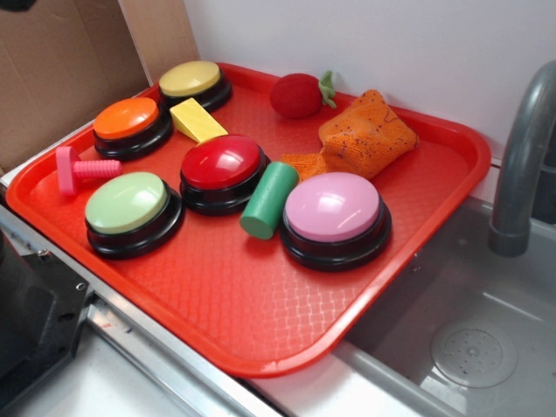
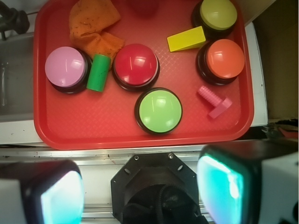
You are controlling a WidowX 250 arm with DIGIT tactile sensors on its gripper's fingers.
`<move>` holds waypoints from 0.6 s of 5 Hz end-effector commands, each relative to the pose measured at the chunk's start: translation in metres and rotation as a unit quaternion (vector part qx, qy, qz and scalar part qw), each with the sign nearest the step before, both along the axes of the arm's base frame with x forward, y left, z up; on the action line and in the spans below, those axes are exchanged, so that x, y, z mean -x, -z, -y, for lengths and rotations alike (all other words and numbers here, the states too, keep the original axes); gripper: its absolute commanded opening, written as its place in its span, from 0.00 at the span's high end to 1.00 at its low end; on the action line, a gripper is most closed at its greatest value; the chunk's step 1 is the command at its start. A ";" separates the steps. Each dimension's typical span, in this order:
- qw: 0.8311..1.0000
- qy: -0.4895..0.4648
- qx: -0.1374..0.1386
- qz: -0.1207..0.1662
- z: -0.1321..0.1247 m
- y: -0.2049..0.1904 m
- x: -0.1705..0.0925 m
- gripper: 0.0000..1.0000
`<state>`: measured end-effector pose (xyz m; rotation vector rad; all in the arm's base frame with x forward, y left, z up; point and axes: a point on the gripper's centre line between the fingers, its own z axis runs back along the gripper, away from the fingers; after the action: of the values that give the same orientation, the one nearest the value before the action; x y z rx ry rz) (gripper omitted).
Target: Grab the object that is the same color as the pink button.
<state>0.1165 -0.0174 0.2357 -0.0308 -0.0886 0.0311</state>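
White wall [image 1: 417,52] behind, cardboard panel [image 1: 61,69] at left, grey sink basin [image 1: 460,339] with faucet [image 1: 521,156] beside.

Bolt [image 1: 80,168] lies on tray [image 1: 261,321], beside buttons [image 1: 132,127].

Sitting on the red tray [image 1: 261,339]: red button [image 1: 222,165] at centre, green cylinder [image 1: 268,200] lying just beside it; green button [image 1: 128,204] nearing the front edge; orange button [image 1: 128,120], yellow button [image 1: 190,80], yellow wedge [image 1: 197,120] crowding the back-left corner; strawberry [image 1: 297,94] and orange cloth [image 1: 365,132] lying along the back edge.
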 end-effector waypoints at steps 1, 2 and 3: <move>1.000 0.000 0.000 0.000 0.000 0.000 0.000 0.00; 0.999 -0.048 0.005 0.010 -0.016 0.007 -0.009 0.00; 0.993 -0.117 0.011 0.006 -0.047 0.028 -0.021 0.00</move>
<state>0.1361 0.0276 0.2020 -0.0415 -0.0779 0.2680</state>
